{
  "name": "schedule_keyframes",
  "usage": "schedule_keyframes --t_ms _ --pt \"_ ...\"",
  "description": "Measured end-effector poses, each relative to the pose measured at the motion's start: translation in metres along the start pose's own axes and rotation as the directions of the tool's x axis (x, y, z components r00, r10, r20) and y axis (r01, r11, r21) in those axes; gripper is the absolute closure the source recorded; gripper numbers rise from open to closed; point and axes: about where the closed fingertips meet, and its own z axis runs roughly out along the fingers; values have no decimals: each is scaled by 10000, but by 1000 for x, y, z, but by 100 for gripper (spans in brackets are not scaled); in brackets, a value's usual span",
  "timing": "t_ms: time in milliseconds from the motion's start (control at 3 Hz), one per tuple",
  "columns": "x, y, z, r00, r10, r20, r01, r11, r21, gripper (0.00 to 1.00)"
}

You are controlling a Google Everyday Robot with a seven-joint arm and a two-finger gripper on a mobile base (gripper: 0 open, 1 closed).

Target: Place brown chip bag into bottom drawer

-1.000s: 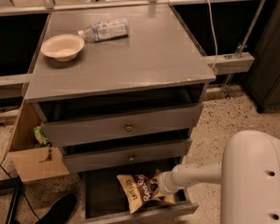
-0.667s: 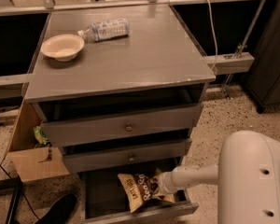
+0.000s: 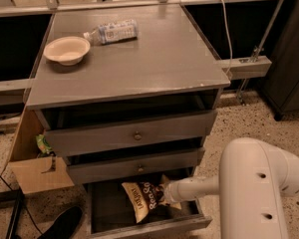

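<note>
Placing step: the gripper (image 3: 163, 193) is low inside the open, deep grey bottom drawer (image 3: 105, 210) against the crinkly brown-and-tan chip bag (image 3: 139, 201), though I cannot tell its hold; next it probably needs to let go and back out.

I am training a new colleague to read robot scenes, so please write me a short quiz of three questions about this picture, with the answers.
1. True or false: the brown chip bag is inside the bottom drawer.
2. Choose one: what lies next to the bowl on the cabinet top? A) a mug B) a plastic bottle C) a spoon
3. Missing word: the gripper reaches the bag from the picture's ___ side.

Key
1. True.
2. B.
3. Right. The gripper is down in the bottom drawer, at the end of the bag.
</note>
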Motion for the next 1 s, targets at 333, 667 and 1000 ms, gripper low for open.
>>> schedule_keyframes --t_ms 333,667,1000 --pt "-2 -6 20 9995 -321 15 320 9993 184 100" --pt "0 -10 42 9993 -359 -130 362 9990 257 100" --pt "4 -14 53 9998 -159 -142 163 9994 313 100"
